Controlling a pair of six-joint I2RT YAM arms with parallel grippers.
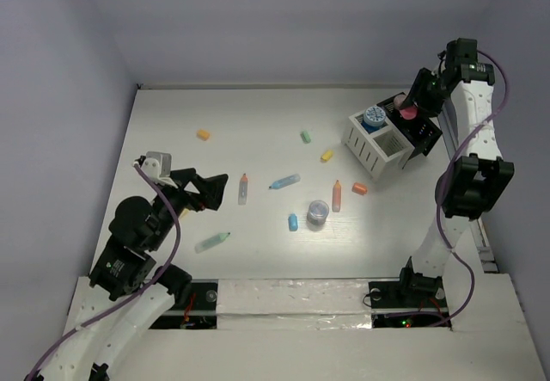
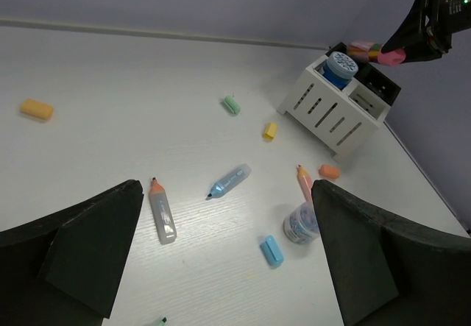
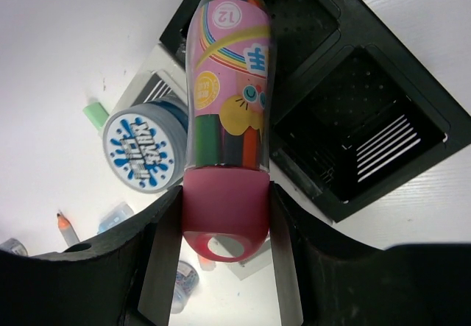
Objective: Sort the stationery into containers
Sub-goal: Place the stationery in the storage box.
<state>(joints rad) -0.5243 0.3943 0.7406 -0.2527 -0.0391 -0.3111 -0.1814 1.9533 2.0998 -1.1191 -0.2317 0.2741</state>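
Observation:
My right gripper (image 1: 409, 108) (image 3: 224, 230) is shut on the pink cap of a pink tube of coloured crayons (image 3: 228, 83). It holds the tube above the black half (image 3: 346, 39) of the containers (image 1: 378, 150). A blue-lidded jar (image 1: 373, 118) (image 3: 141, 148) stands in a white compartment. My left gripper (image 1: 206, 190) (image 2: 228, 260) is open and empty, high over the left of the table. Ahead of it lie a white marker with an orange cap (image 2: 163, 212), a blue marker (image 2: 229, 181) and a blue capsule (image 2: 271, 251).
Loose on the table are an orange capsule (image 1: 203, 134), a mint capsule (image 1: 305, 137), a yellow capsule (image 1: 327, 155), an orange pen (image 1: 337, 195), another orange capsule (image 1: 359, 189), a grey jar (image 1: 318, 212) and a mint marker (image 1: 212, 242). Walls enclose the table on three sides.

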